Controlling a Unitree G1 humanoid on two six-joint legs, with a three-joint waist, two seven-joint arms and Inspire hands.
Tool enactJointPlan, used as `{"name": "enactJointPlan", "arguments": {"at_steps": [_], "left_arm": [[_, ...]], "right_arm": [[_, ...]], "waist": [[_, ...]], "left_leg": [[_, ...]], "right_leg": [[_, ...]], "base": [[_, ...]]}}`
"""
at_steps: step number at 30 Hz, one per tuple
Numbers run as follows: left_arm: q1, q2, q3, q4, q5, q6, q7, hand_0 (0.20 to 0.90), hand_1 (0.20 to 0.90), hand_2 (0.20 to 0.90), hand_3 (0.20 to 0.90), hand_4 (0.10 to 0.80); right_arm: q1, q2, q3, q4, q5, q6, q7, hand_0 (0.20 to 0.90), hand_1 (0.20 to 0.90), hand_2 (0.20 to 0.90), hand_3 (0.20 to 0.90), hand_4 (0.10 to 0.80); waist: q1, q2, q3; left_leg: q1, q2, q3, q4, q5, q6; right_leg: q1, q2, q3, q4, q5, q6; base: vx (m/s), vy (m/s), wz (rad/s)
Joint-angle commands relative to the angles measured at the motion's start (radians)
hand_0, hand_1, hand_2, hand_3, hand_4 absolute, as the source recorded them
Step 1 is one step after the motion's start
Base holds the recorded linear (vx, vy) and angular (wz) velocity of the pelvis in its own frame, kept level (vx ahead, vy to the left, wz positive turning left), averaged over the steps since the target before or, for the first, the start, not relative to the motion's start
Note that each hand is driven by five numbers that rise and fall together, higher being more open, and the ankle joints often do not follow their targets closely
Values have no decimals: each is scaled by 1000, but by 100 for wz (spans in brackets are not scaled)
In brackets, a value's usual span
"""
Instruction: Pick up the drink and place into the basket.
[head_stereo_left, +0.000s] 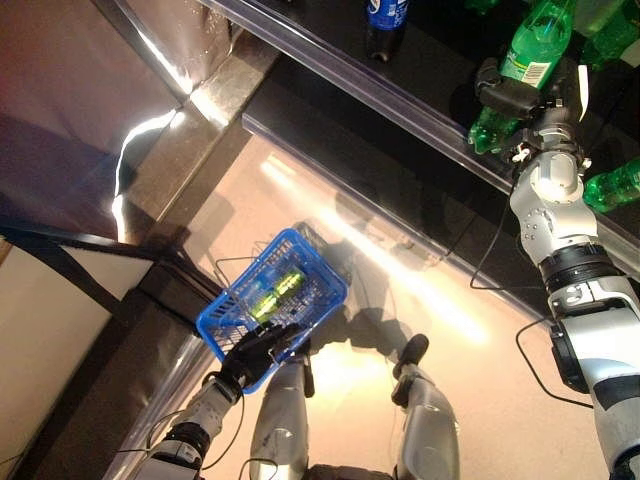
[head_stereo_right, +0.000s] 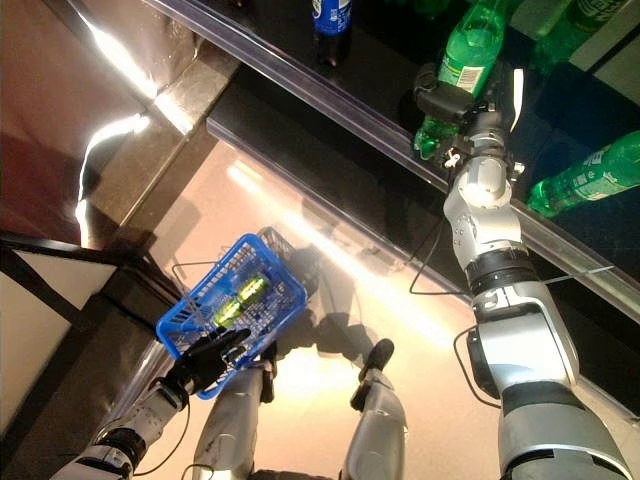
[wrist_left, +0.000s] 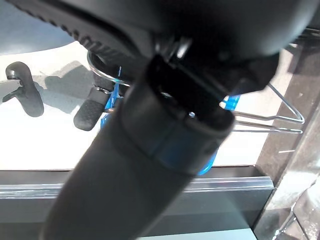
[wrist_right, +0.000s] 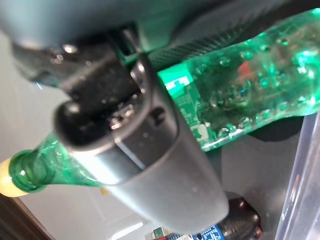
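On the dark shelf at the upper right, my right hand (head_stereo_left: 508, 97) is curled round a green drink bottle (head_stereo_left: 537, 38). The right wrist view shows the thumb (wrist_right: 150, 165) lying across this bottle (wrist_right: 240, 100), whose neck and yellow cap stick out past the hand. A blue plastic basket (head_stereo_left: 230, 322) hangs low at the left over the floor. My left hand (head_stereo_left: 260, 350) is closed at its near rim, on the wire handle (wrist_left: 280, 117). One green bottle lies inside the basket.
A clear rail (head_stereo_left: 400, 105) runs along the shelf's front edge. A dark cola bottle with a blue label (head_stereo_left: 385, 15) stands further left on the shelf. More green bottles (head_stereo_left: 615, 185) lie right of my arm. A dark cabinet edge (head_stereo_left: 150, 275) is beside the basket.
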Motion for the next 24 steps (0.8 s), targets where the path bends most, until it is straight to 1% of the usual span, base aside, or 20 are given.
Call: {"name": "enactJointPlan", "arguments": {"at_steps": [1,6,11,14,19,24], "left_arm": [[86,39,-67,-68,8,3,-95,300,300,300,200,100],[108,35,-51,-71,14,-2,-92,300,300,300,200,100],[151,24,-23,-59,40,-14,-99,300,300,300,200,100],[171,16,-2,-60,55,-22,-98,300,300,300,200,100],[190,7,27,-56,78,-22,-90,300,300,300,200,100],[200,2,46,-43,85,-24,-93,300,300,300,200,100]], "right_arm": [[-112,-63,16,-158,-53,-119,37,300,300,300,200,100],[-50,-60,-2,-242,-87,-111,40,300,300,300,200,100],[52,-59,-28,-349,-102,-103,66,300,300,300,200,100],[117,-55,-52,-418,-108,-99,78,300,300,300,200,100],[212,-43,-91,-503,-109,-94,109,300,300,300,200,100],[269,-32,-97,-549,-110,-84,151,300,300,300,200,100]], "waist": [[11,13,-47],[3,1,-81],[-7,-20,-146],[-13,-32,-181],[-21,-46,-233],[-26,-52,-282]], "left_leg": [[32,16,15,-37,37,-4],[95,8,36,-119,61,-9],[193,-5,64,-249,97,-21],[231,-10,76,-296,111,-24],[281,-10,92,-339,120,-26],[310,-5,102,-350,114,-31]], "right_leg": [[39,-36,47,-2,-14,56],[89,-17,39,-71,6,62],[169,14,23,-177,36,74],[197,24,12,-212,52,80],[236,33,-8,-242,66,88],[274,43,-29,-266,68,90]], "base": [[51,5,1],[60,16,5],[96,23,-1],[66,9,-6],[57,-9,1],[43,-11,3]]}}
